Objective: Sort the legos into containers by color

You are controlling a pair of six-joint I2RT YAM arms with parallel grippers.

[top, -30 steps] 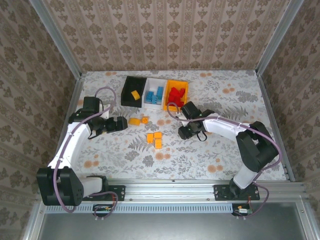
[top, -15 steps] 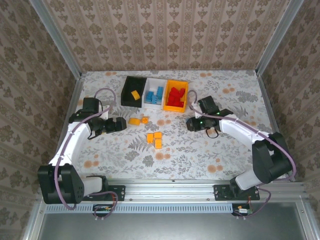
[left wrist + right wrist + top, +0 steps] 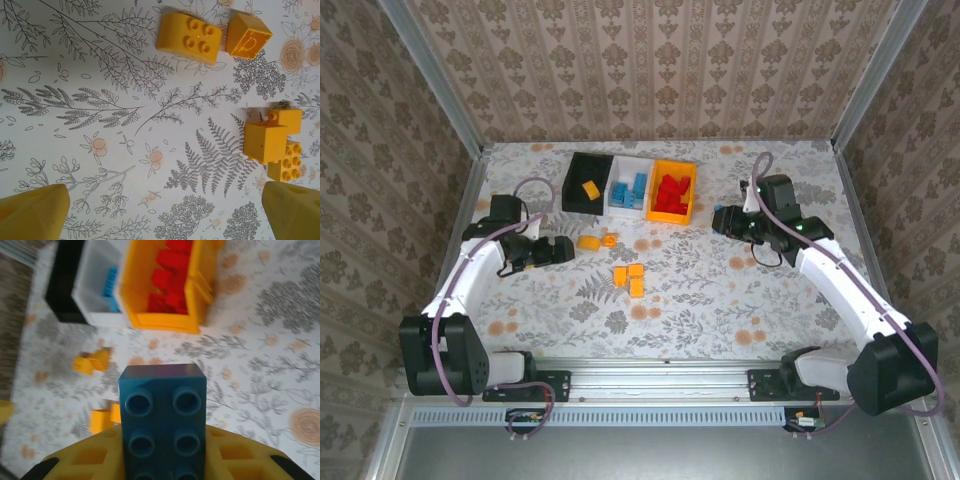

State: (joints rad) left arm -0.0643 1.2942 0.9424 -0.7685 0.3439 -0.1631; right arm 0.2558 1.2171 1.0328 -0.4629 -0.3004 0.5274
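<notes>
Yellow bricks loose, blue one gripped

Top: five yellow legos (image 3: 629, 278) are scattered near the black bin (image 3: 588, 186), white bin (image 3: 628, 190) and orange bin (image 3: 672, 192). Left wrist: the left gripper (image 3: 162, 214) is seen with fingers spread apart. Right wrist: a blue brick (image 3: 163, 410) is clamped by the right gripper (image 3: 163, 460).

- The table (image 3: 720, 300) wears a cover printed with flowers and leaves.
- Three bins stand on it in one row at the far side, wall against wall: the black bin (image 3: 570, 185) on the left, the white bin (image 3: 625, 212) in the middle, the orange bin (image 3: 670, 217) on the right.
- Just in front of the bins lie a yellow-orange brick (image 3: 588, 242) and a second brick (image 3: 609, 239), side by side.
- Nearer to the arms, three yellow-orange bricks lie close together: the left brick (image 3: 620, 275), the far brick (image 3: 636, 270) and the near brick (image 3: 637, 288).
</notes>
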